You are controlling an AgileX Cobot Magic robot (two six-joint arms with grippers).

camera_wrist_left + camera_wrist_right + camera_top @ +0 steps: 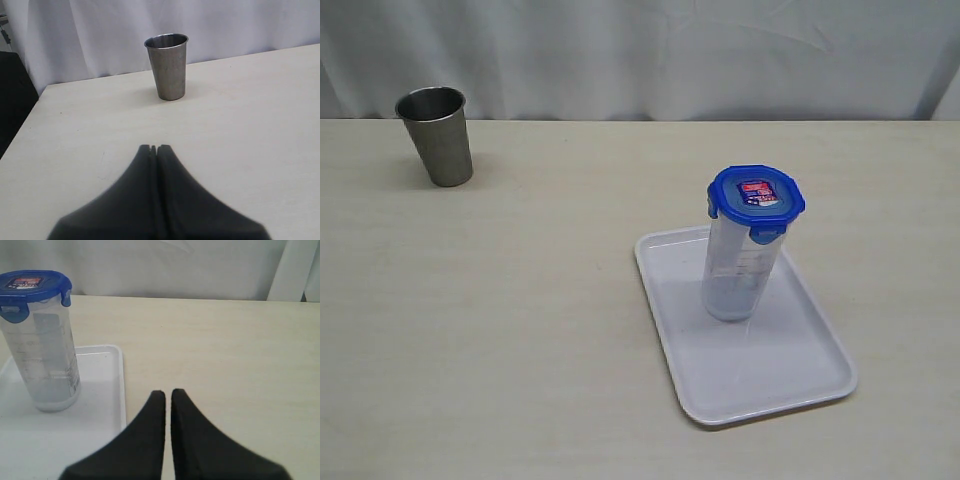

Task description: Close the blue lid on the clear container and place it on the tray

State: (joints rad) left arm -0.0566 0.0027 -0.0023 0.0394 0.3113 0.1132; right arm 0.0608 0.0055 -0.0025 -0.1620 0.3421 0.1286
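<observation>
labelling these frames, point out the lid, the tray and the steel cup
lid [756, 194], exterior view, on its top label
tray [770, 368], exterior view, on the bare floor in front of the container
steel cup [438, 140], exterior view, on its side wall

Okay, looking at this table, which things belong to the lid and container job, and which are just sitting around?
Part of the job:
- blue lid, sitting on the container's mouth
- clear container, upright on the tray
- tray

Just lying about:
- steel cup, upright, well apart from the tray
</observation>
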